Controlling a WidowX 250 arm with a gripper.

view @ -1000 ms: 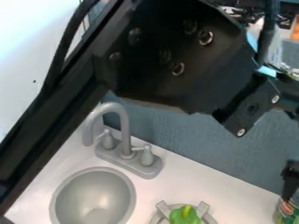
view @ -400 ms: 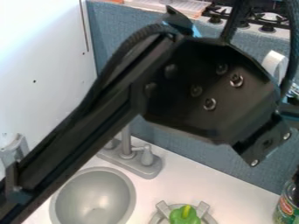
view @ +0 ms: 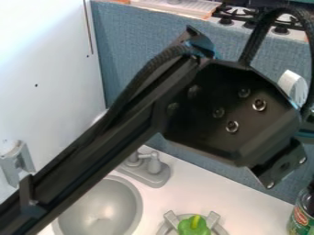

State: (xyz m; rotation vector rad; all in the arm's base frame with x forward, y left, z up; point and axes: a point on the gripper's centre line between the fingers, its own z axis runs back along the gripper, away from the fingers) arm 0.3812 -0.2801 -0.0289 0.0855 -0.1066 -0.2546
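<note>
At the right edge a small black part of the gripper (view: 311, 198) shows, right against the upper side of a can (view: 299, 219) with a green and red label; most of the gripper is cut off there. Whether it holds the can, I cannot tell. The can stands on the white counter in the lower right corner. To its left, at the bottom edge, a green pepper (view: 194, 226) with a yellow-green stem lies on a grey four-pronged burner (view: 213, 221).
My black arm crosses from lower left to right, over part of the grey sink (view: 131, 195) and faucet (view: 150, 172). A blue-grey partition (view: 150, 43) stands behind the counter, a white wall (view: 43, 59) at left. Beyond are black stove grates (view: 288, 19).
The arm has shifted right and down, quickly at first and then slightly, uncovering more of the partition and wall. Its lower part now covers the faucet's spout. The pepper has not moved.
</note>
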